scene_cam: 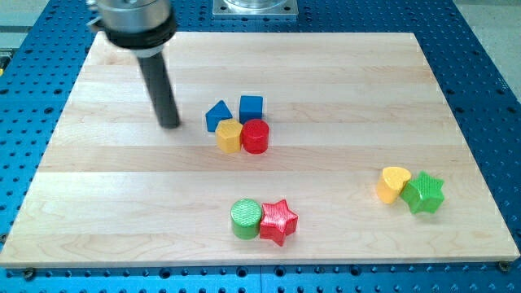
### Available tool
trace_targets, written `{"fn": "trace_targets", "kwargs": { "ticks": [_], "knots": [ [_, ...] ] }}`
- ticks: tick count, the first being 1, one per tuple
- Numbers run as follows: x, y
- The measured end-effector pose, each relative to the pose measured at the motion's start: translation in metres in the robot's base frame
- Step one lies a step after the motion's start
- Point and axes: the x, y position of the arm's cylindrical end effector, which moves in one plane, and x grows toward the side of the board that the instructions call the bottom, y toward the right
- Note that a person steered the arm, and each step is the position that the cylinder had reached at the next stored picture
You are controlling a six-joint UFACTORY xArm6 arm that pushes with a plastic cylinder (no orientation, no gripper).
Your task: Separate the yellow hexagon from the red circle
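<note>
Low in frame, clear of the job: green circle (245, 218) touching red star (279, 220). At centre, yellow hexagon (229, 136) pressed against red circle (256, 136), two blue blocks just behind. Left of them, my tip (169, 124), bare rod, nothing held. Approach step; next needs wedging between the pair. Blue shapes partly hidden.

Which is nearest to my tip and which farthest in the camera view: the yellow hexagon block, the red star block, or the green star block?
From my tip:
1. Yellow hexagon block, just to its right in the centre cluster.
2. Red star block, near the view's bottom.
3. Green star block, far right.
</note>
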Motion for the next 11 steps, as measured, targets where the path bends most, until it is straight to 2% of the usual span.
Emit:
{"fn": "trace_targets", "kwargs": {
  "ticks": [1, 2, 3, 4, 6, 8, 11],
  "knots": [
    [-0.004, 0.039],
    [0.039, 0.039],
    [0.044, 0.035],
    [0.008, 0.037],
    [-0.006, 0.108],
    [0.035, 0.107],
    [0.053, 0.085]
  ]
}}
